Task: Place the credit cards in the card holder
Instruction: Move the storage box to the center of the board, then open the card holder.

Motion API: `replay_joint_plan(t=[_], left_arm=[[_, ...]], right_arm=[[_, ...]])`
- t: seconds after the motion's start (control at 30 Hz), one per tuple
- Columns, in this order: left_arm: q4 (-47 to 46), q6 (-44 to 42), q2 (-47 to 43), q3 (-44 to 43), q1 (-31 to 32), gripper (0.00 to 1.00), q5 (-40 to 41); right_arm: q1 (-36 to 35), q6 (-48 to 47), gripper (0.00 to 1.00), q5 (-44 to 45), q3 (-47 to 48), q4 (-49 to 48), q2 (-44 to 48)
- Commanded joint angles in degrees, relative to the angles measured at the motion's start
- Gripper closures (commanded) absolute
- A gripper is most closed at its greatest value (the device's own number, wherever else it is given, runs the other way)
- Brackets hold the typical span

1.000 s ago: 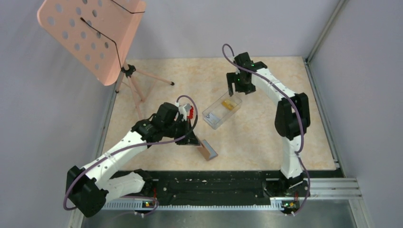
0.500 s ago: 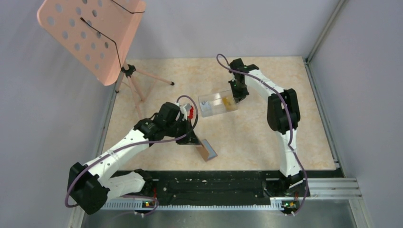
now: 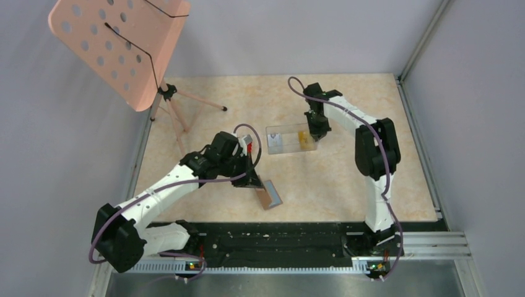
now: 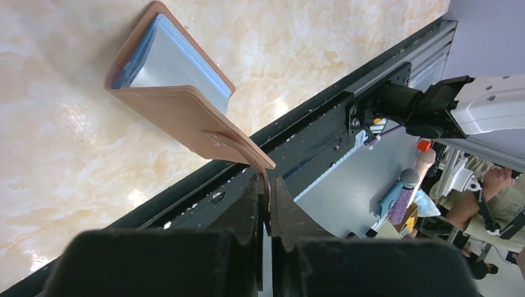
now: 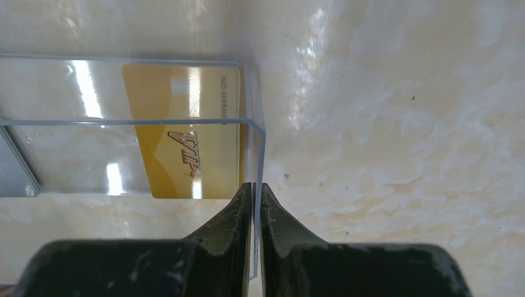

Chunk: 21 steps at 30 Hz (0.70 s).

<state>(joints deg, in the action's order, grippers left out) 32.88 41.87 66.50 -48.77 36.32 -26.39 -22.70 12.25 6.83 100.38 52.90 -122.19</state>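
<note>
My left tool [image 4: 267, 185] is pinched fully together on the tip of the card holder's closing strap. The card holder [image 4: 176, 108] sits close to the table's near edge, about midway along it. It gapes open with its blue lining showing. It looks light and soft, and I judge that a grip on the strap alone lets the body sag or swing. The stiffer folded spine would give a steadier hold.

Further right, around the middle of the table [image 5: 402, 124], my right tool [image 5: 254, 190] is closed thin on the end wall of the clear box [image 5: 256, 133], one finger inside and one outside. It holds the box, not a card.

A yellow card [image 5: 186, 151] lies flat on the box floor, just beside that wall. A pale flat piece [image 5: 13, 168] at the box's far left end may be a second card, though I cannot tell.

The yellow card looks thin, stiff, very light and glossy, so probably slippery. Lying flat, it offers no edge to pinch from above. I would tip it up against the wall, or slide it out, and take it by a short edge.
</note>
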Motion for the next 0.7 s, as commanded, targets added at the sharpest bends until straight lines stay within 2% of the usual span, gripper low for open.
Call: replay_joint_plan(t=[0.0,0.07,0.1,0.27,0.37,0.5,0.67], left_arm=[[-2.7,-1.4,-0.6,-3.4,0.1,1.00,-1.4],[-2.7,-1.6,-0.9,-3.6,0.1,1.00,-1.4],[-2.8,-1.7,-1.2,-3.5,0.1,1.00,-1.5],[-4.2,-2.8,-2.3,-2.9,0.1,1.00,-3.7],[-4.4,-5.0,-3.0,-3.9,0.1,1.00,-6.3],[-4.1,-8.5,-3.6,-6.7,0.2,1.00,-10.8],[-2.9,-11.6,-2.2,-11.9,0.5,1.00,-18.3]], right_arm=[[0.3,0.4,0.94,2.2,-6.0,-1.3,7.6],[0.3,0.3,0.91,2.8,-9.1,-2.3,10.0],[0.4,0.3,0.86,3.0,-10.1,-2.4,10.6],[0.4,0.4,0.50,3.4,-12.3,-1.6,14.8],[0.3,0.7,0.33,2.5,-12.7,-0.4,18.9],[0.3,0.4,0.21,-2.9,-14.0,0.9,25.5],[0.0,-1.0,0.18,-20.1,-17.9,-2.2,34.5]])
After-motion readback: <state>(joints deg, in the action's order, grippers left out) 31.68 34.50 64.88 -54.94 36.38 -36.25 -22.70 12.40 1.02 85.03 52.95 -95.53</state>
